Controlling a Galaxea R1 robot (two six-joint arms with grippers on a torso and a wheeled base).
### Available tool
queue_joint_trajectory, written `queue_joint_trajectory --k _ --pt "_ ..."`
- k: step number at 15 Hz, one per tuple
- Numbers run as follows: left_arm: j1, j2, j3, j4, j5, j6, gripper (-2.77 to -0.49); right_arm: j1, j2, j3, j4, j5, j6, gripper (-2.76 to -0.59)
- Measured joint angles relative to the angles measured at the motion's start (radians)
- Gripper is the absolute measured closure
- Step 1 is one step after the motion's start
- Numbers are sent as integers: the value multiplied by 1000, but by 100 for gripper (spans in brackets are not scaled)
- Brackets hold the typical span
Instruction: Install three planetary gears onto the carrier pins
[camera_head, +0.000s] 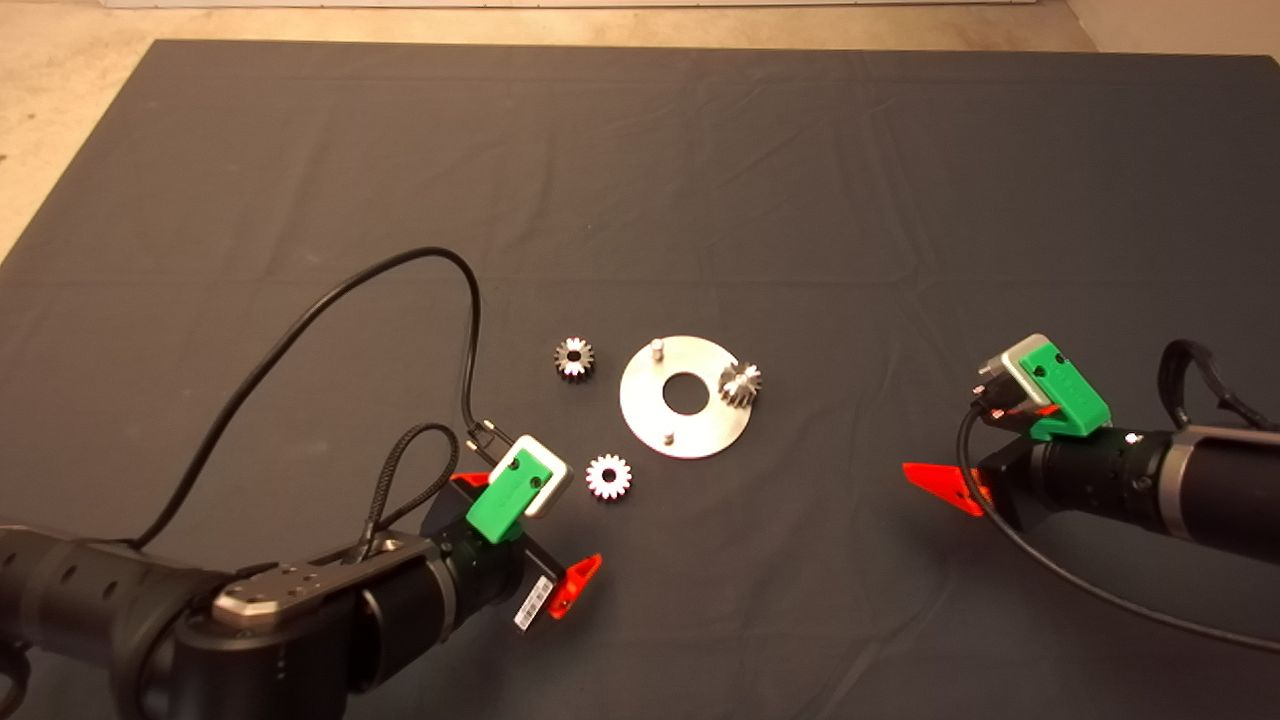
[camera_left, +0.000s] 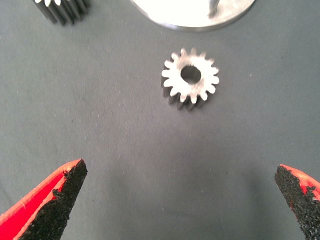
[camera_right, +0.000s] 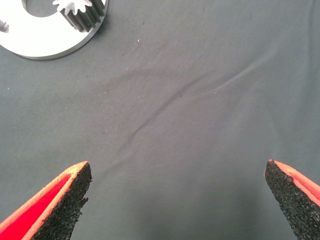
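One gear (camera_head: 740, 383) on a disc (camera_head: 684, 427) pin, tilted. Two gears (camera_head: 608, 476) flat left of disc, holes up. Left gripper (camera_left: 180, 200) and right gripper (camera_right: 177, 200) both spread, empty.

One gear (camera_head: 740, 384) on disc (camera_head: 686, 425), two gears (camera_head: 574, 357) (camera_head: 608, 476) on mat (camera_head: 700, 180), both grippers apart.

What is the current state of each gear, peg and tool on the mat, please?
Gear on disc: on a peg at the disc's right edge.
Gear beside disc: lying flat on the mat, not mounted.
Gear near left tool: flat on the mat, not mounted.
Two other pegs: bare.
Left tool: open, empty.
Right tool: open, empty.
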Motion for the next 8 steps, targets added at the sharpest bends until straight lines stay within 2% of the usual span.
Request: queue_joint_trajectory --k 1,2,4,6,8 --pt "0 1 0 26 -1 0 -275 -16 0 0 -10 14 5 -260" --pt "0 3 0 44 -2 0 -275 -17 0 1 -17 17 5 -260" --pt "0 20 -12 48 -8 -1 -275 -17 0 2 -24 19 7 -260" --pt "0 36 -54 49 -4 -2 -275 -17 0 2 -25 19 8 -260" --pt "0 80 -85 49 -6 -2 -275 -17 1 2 -25 21 7 -260"
